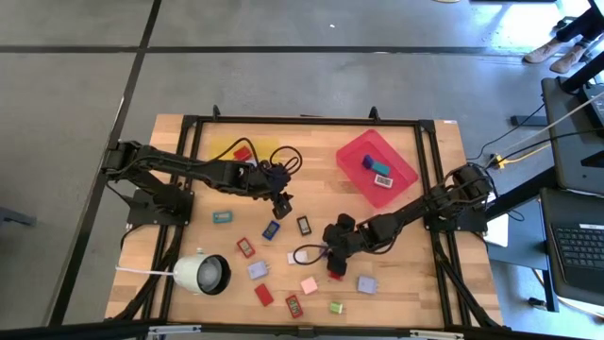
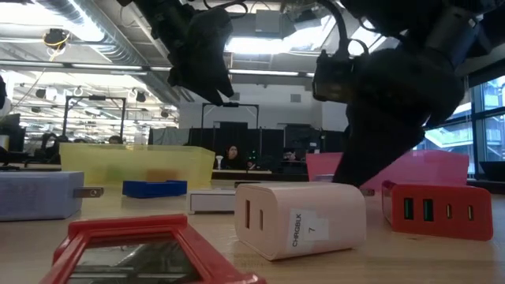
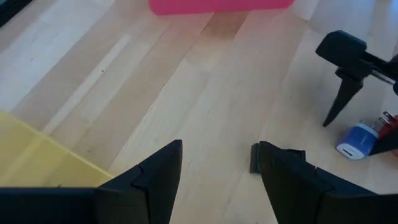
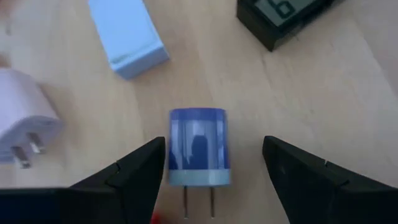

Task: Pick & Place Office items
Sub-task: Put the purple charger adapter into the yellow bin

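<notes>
- Right gripper sits low over the table near the front middle, fingers spread wide on either side of a blue plug charger, not squeezing it.
- Left gripper hangs open and empty above bare wood, beside the yellow tray.
- Other office items are scattered across the table; three are in the red tray.

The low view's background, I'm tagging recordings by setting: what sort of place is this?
Probably an open-plan office or lab: long ceiling light strips, rows of desks with monitors and a seated person behind the wooden table.
</notes>
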Robot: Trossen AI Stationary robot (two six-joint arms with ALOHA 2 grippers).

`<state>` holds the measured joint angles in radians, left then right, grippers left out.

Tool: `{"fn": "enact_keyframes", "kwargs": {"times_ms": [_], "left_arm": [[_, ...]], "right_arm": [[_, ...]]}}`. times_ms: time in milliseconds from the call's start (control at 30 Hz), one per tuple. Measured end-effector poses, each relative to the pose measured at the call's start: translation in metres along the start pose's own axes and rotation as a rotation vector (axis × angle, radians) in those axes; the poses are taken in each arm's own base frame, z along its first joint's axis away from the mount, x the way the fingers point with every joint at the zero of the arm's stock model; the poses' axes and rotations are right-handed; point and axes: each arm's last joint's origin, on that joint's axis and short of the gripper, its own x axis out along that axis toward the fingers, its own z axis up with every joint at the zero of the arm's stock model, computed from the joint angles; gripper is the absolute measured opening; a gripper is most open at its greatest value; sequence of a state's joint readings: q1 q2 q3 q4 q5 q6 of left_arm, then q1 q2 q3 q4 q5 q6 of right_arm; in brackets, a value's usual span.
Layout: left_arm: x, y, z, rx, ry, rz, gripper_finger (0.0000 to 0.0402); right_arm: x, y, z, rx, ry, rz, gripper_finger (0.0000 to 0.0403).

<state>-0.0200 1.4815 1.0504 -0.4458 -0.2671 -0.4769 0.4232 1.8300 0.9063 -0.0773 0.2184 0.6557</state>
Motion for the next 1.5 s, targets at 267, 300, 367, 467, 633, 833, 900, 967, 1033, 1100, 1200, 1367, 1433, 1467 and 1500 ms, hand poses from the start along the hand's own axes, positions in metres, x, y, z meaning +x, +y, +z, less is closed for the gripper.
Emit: {"fn": "enact_keyframes", "kwargs": {"times_ms": [267, 300, 367, 467, 633, 833, 900, 967, 1033, 1100, 1200, 1367, 1433, 1467, 1500], "left_arm": [[0.000, 0.000, 0.000, 0.001, 0.000, 0.000, 0.0208], [0.000, 0.000, 0.000, 0.001, 0.000, 0.000, 0.0208], [0.000, 0.000, 0.000, 0.010, -0.001, 0.000, 0.0208], [0.000, 0.000, 0.000, 0.030, 0.000, 0.000, 0.0208], [0.000, 0.000, 0.000, 0.021, -0.001, 0.000, 0.0208], [0.001, 0.000, 0.004, -0.087, -0.020, -0.036, 0.0208], [0.000, -0.003, 0.008, -0.090, -0.036, -0.111, 0.0208], [-0.001, -0.008, 0.013, -0.081, -0.067, -0.203, 0.0208], [-0.003, -0.013, 0.020, -0.098, -0.127, -0.277, 0.0208], [-0.005, -0.016, 0.028, -0.137, -0.206, -0.326, 0.0208], [-0.010, -0.020, 0.040, -0.201, -0.320, -0.394, 0.0208], [-0.017, -0.020, 0.054, -0.255, -0.450, -0.465, 0.0208], [-0.016, -0.017, 0.056, -0.260, -0.460, -0.467, 0.0209], [-0.016, -0.015, 0.057, -0.256, -0.458, -0.470, 0.0212], [-0.015, -0.013, 0.058, -0.256, -0.456, -0.473, 0.0216]], "right_arm": [[0.000, -0.004, -0.001, -0.040, 0.007, -0.042, 0.0235], [0.000, -0.004, -0.001, -0.049, 0.007, -0.045, 0.0225], [0.000, -0.005, -0.001, -0.073, 0.009, -0.047, 0.0201], [0.000, -0.005, 0.000, -0.090, 0.009, -0.048, 0.0160], [-0.002, -0.009, 0.004, -0.105, 0.000, -0.050, 0.0137], [-0.019, -0.021, 0.022, -0.159, -0.054, -0.078, 0.0137], [-0.031, -0.028, 0.031, -0.180, -0.092, -0.119, 0.0138], [-0.045, -0.034, 0.040, -0.206, -0.136, -0.154, 0.0142], [-0.061, -0.039, 0.048, -0.243, -0.186, -0.186, 0.0143], [-0.078, -0.041, 0.056, -0.282, -0.253, -0.211, 0.0143], [-0.104, -0.045, 0.064, -0.344, -0.337, -0.265, 0.0143], [-0.138, -0.049, 0.070, -0.426, -0.444, -0.366, 0.0143], [-0.147, -0.052, 0.072, -0.454, -0.467, -0.403, 0.0143], [-0.150, -0.052, 0.073, -0.465, -0.480, -0.418, 0.0143], [-0.153, -0.053, 0.074, -0.480, -0.489, -0.431, 0.0143]]}}
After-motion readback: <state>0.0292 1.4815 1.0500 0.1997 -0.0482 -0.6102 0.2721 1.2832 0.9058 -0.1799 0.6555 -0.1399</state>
